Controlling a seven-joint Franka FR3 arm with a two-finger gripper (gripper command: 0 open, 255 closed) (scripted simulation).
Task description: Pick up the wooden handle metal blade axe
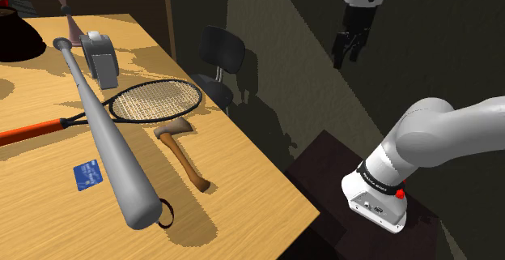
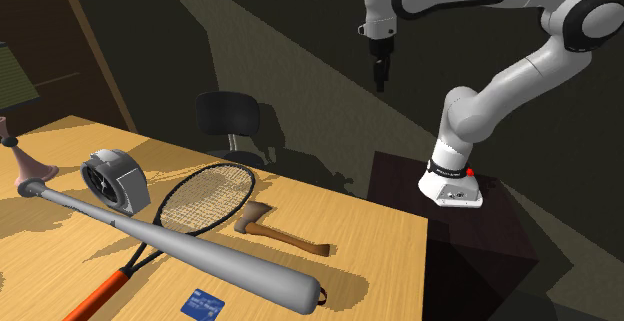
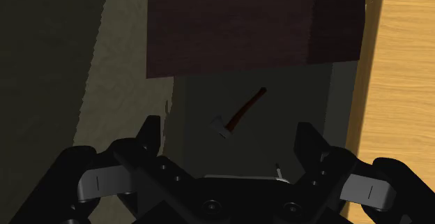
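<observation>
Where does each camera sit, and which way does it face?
Shoulder view: beside the dark box stand, looking down over the light wooden table bearing the brown-handled, grey-headed axe; the white arm and black gripper show.
Second exterior view: across the table from the stand, facing it; the whole arm shows.
Wrist view: on the hand, looking down between its open fingers at stand and table edge.
Both exterior views share table, axe and arm.

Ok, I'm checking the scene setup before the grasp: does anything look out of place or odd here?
Yes: a second, small hatchet with a dark reddish handle lies on the floor beside the stand, below the open end effector. The axe on the table lies flat beside the racket.
</observation>
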